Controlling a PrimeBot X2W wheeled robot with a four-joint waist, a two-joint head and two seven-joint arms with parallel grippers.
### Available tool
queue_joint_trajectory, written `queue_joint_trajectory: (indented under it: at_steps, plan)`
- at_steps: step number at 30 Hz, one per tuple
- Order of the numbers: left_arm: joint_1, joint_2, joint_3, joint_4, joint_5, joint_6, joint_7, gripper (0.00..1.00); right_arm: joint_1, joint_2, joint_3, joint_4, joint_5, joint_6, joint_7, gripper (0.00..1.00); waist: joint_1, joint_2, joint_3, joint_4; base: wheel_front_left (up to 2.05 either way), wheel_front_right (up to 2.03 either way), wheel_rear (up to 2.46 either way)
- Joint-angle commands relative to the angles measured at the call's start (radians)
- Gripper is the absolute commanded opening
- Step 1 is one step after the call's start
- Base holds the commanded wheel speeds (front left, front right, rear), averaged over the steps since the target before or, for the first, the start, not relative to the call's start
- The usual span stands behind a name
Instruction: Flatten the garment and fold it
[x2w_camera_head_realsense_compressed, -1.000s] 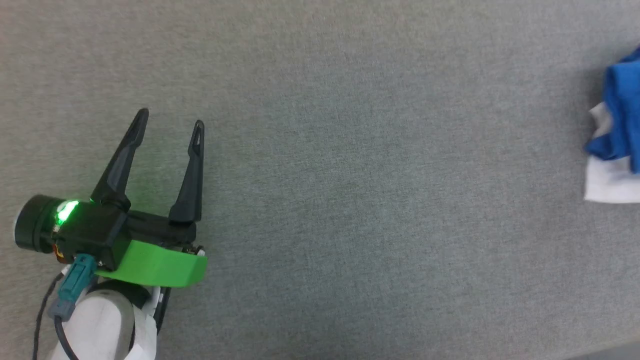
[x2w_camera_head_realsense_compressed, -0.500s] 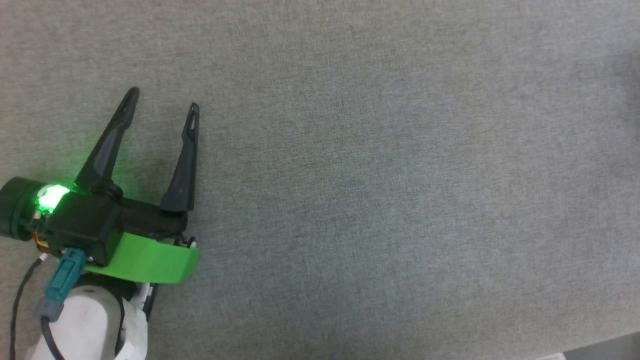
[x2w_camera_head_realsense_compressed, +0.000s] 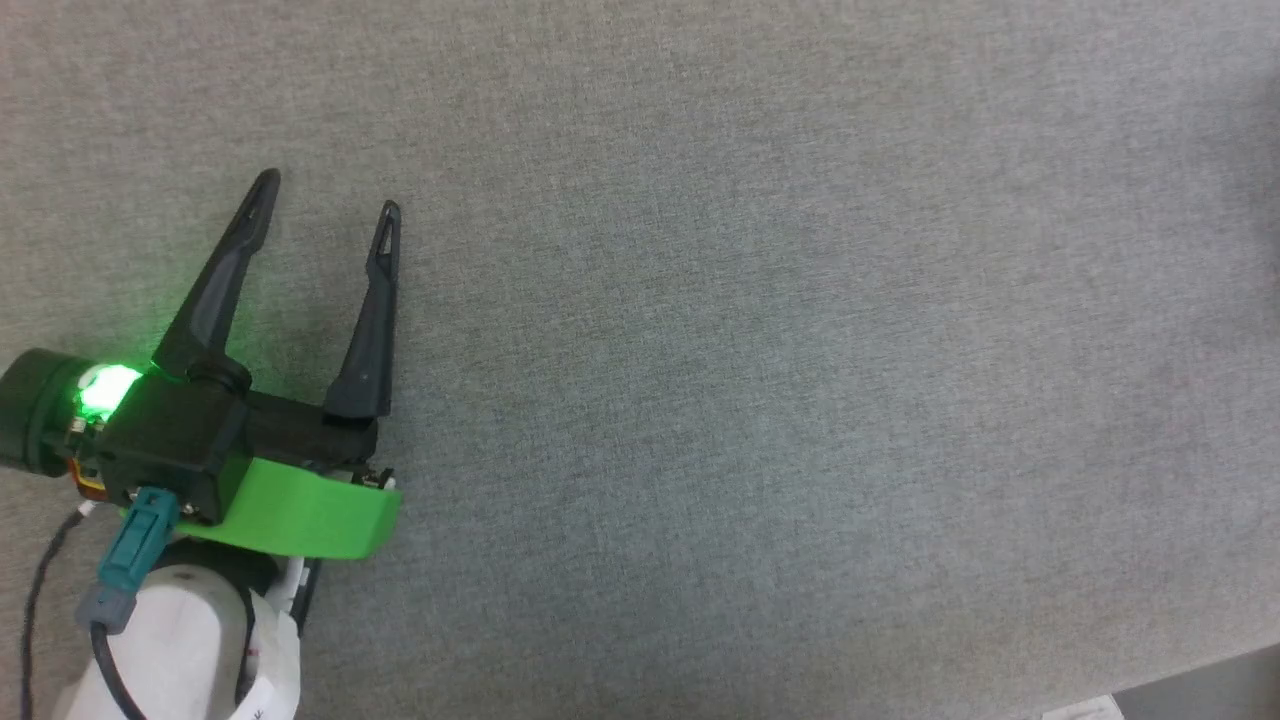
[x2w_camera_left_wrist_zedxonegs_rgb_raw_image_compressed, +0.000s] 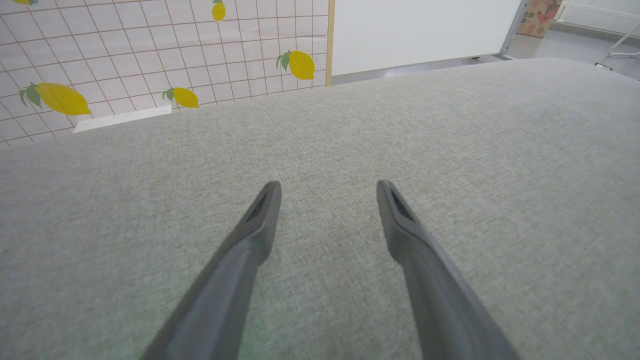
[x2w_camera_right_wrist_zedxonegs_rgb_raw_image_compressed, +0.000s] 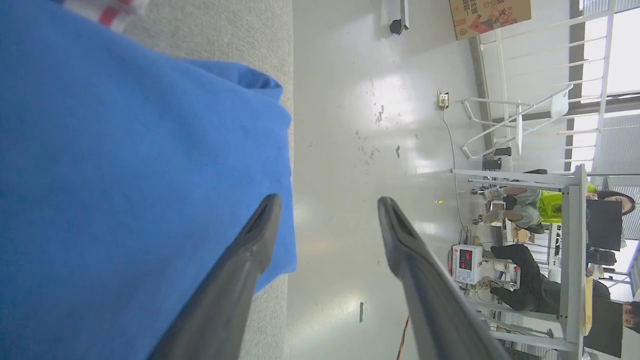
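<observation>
While right end effector (x2w_camera_right_wrist_zedxonegs_rgb_raw_image_compressed: 327, 205) gapes empty | garment (x2w_camera_right_wrist_zedxonegs_rgb_raw_image_compressed: 125, 175) beside its finger | left end effector (x2w_camera_head_realsense_compressed: 325, 195) wide, empty

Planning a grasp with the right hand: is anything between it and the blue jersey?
Nothing visible. The open right hand is close beside the blue jersey, one finger overlapping its edge in the right wrist view, with no object between them.

Shirt (x2w_camera_right_wrist_zedxonegs_rgb_raw_image_compressed: 125, 165): royal-blue, loosely bunched in soft folds, lying on the grey tabletop (x2w_camera_right_wrist_zedxonegs_rgb_raw_image_compressed: 220, 35). Its blue edge reaches about to the tabletop's rim. A white cuff (x2w_camera_right_wrist_zedxonegs_rgb_raw_image_compressed: 107, 11) with a red stripe sticks out at one end.
</observation>
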Motion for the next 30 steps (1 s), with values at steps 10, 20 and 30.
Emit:
queue_joint_trajectory:
  at_steps: [10, 20, 30]
  plan:
    - [0.045, -0.080, 0.007, 0.141, -0.056, 0.047, -0.174, 1.00, 0.048, 0.128, -0.160, 0.035, 0.067, -0.002, -0.159, 1.00, -0.0001, -0.0001, -0.202, 0.066, 0.00, 0.00, 0.00]
    - [0.129, -0.149, 0.014, 0.237, -0.121, 0.063, -0.259, 1.00, 0.310, 0.357, -0.200, -0.199, 0.191, -0.002, -0.258, 1.00, -0.0001, -0.0001, -0.409, 0.132, 0.00, 0.00, 0.00]
    - [0.209, -0.168, 0.020, 0.282, -0.089, 0.102, -0.279, 1.00, 0.578, 0.583, -0.170, -0.661, 0.170, -0.002, -0.187, 1.00, -0.0001, -0.0001, -0.558, 0.200, 0.00, 0.00, 0.00]
